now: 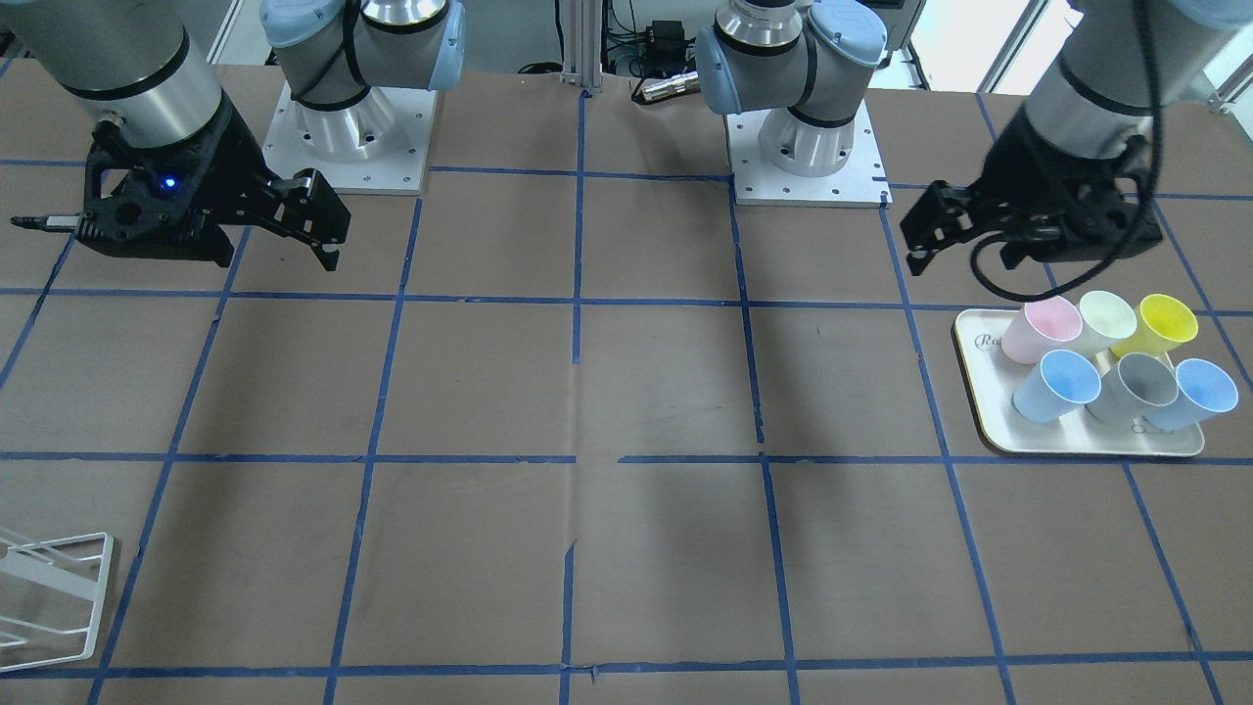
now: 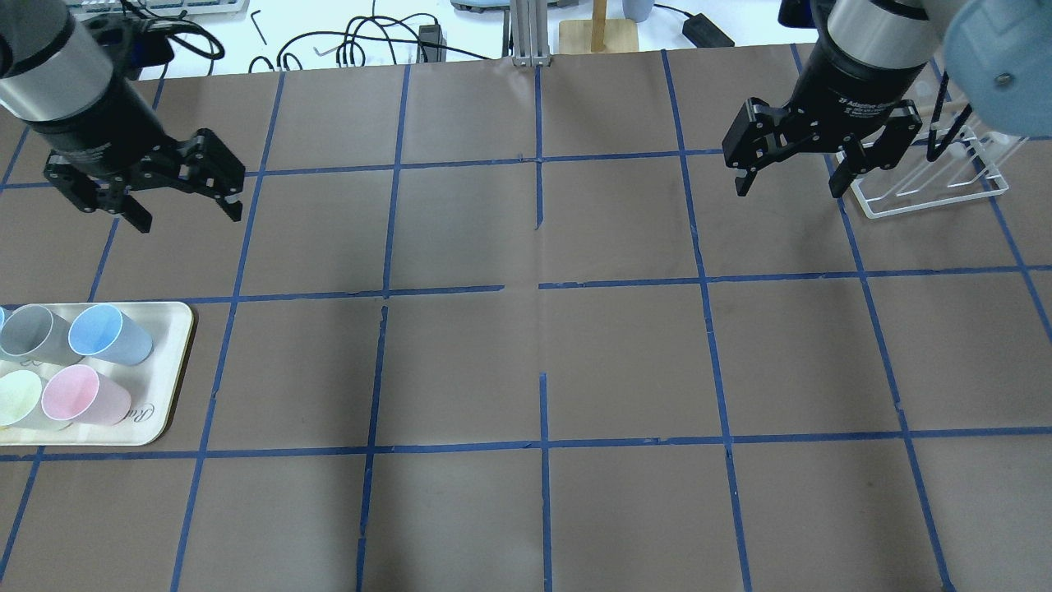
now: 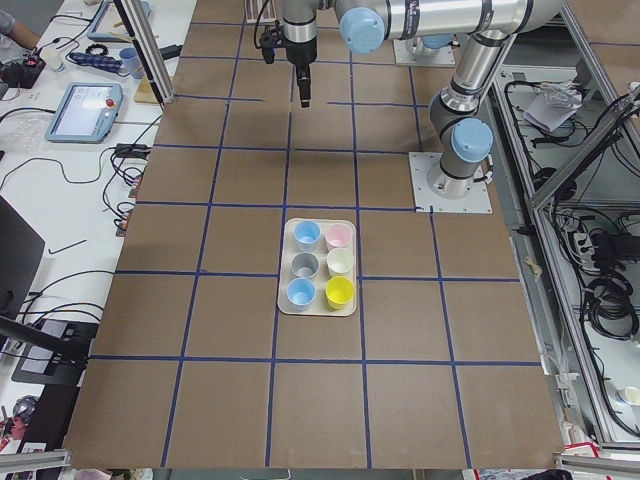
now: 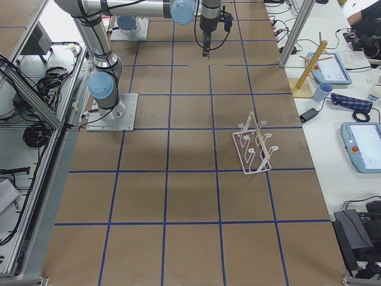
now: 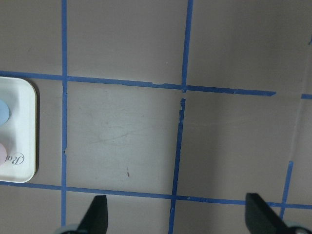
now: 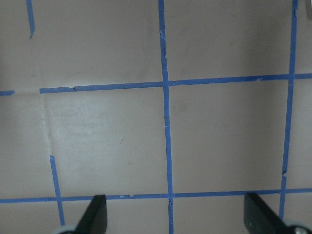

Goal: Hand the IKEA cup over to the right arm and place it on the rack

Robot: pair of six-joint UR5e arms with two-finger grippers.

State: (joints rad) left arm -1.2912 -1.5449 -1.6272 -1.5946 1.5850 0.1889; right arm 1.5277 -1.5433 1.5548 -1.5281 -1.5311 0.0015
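Observation:
The bright yellow IKEA cup (image 1: pixel 1160 325) stands on a cream tray (image 1: pixel 979 392) with several pastel cups; it also shows in the exterior left view (image 3: pixel 339 291). It is cut off in the overhead view. My left gripper (image 2: pixel 189 215) hangs open and empty above the table, beyond the tray and apart from the cups; it also shows in the front-facing view (image 1: pixel 925 235). My right gripper (image 2: pixel 789 189) is open and empty, high above the table and away from the white wire rack (image 2: pixel 929 181). The rack also shows in the exterior right view (image 4: pixel 255 146). Both wrist views show only taped table between open fingers.
The tray (image 2: pixel 168 362) holds pink, blue, grey and pale green cups around the yellow one. Its corner shows in the left wrist view (image 5: pixel 24 131). Blue tape lines grid the brown table. Both arm bases (image 1: pixel 808 147) stand at the robot's side.

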